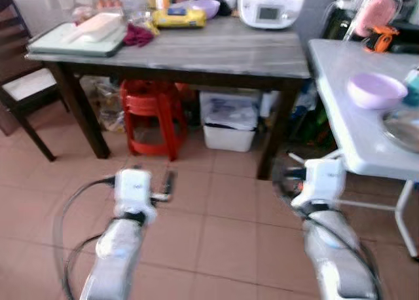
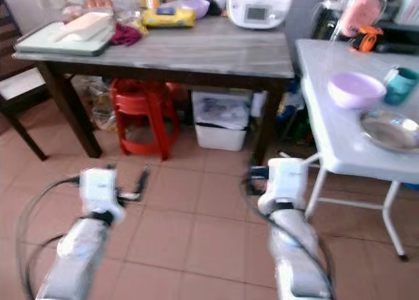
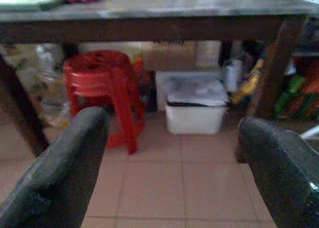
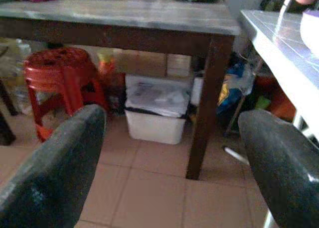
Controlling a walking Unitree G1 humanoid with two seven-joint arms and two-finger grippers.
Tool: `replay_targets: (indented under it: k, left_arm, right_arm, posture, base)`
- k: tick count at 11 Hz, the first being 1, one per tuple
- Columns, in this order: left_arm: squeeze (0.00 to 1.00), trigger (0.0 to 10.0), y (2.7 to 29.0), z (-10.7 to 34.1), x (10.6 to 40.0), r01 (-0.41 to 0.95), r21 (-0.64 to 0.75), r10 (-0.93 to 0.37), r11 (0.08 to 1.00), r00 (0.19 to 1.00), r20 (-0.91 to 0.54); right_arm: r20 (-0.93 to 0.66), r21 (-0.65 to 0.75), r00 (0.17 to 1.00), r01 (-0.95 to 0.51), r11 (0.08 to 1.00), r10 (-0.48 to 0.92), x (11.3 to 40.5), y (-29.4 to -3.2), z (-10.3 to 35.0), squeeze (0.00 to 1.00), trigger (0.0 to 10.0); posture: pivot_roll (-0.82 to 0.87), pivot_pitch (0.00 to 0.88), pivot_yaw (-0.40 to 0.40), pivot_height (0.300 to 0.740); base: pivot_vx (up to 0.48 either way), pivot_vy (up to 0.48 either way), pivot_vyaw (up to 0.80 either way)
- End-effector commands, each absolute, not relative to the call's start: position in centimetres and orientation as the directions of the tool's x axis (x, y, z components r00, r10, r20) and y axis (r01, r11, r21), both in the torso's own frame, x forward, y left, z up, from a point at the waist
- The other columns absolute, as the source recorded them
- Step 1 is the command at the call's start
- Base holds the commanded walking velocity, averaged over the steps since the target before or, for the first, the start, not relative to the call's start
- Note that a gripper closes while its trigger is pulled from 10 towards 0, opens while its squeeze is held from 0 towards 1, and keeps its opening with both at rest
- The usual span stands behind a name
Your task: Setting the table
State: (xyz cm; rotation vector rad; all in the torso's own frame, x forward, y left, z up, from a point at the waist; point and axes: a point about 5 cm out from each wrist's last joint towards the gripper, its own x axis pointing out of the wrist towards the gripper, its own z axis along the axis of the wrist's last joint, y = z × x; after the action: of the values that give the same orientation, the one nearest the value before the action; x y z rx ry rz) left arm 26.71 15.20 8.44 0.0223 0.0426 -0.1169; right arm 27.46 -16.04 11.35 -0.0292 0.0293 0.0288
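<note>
Two silver arms end in white, boxy wrist housings with dark collars — a black cable loops alongside each forearm. The left gripper (image 3: 169,173) and right gripper (image 4: 172,173) each carry two thick, rounded black fingers (image 3: 60,173) with a matte, slightly scuffed surface.

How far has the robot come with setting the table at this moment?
Possibly done: a lilac bowl, a teal cup and a round metal plate stand on the white folding table. In hand: nothing; the left gripper and right gripper are open and empty above the tiled floor. Left: probably more items from the cluttered grey-topped wooden table.
</note>
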Motion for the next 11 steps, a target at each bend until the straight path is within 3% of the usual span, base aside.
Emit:
replay_targets:
  k: [1, 11]
  left_arm:
    - [0.00, 10.0, 14.6, 8.6, 26.8, 0.133, 0.011, -0.133, 0.991, 0.990, -0.037]
    - [0.00, 10.0, 14.8, 10.3, 27.2, 0.134, 0.011, -0.134, 0.991, 0.991, 0.013]
  right_arm:
    - [-0.024, -0.040, 1.000, -0.002, 0.999, 0.001, 27.5, -16.8, 11.5, 0.00, 10.0]
    - [0.084, -0.093, 0.996, 0.051, 0.994, -0.043, 26.7, -17.7, 13.6, 0.00, 10.0]
  posture:
    - [-0.04, 0.078, 0.018, 0.740]
    - [-0.03, 0.080, 0.025, 0.740]
  base:
    - [0.000, -0.307, 0.00]
    - [0.000, -0.363, 0.00]
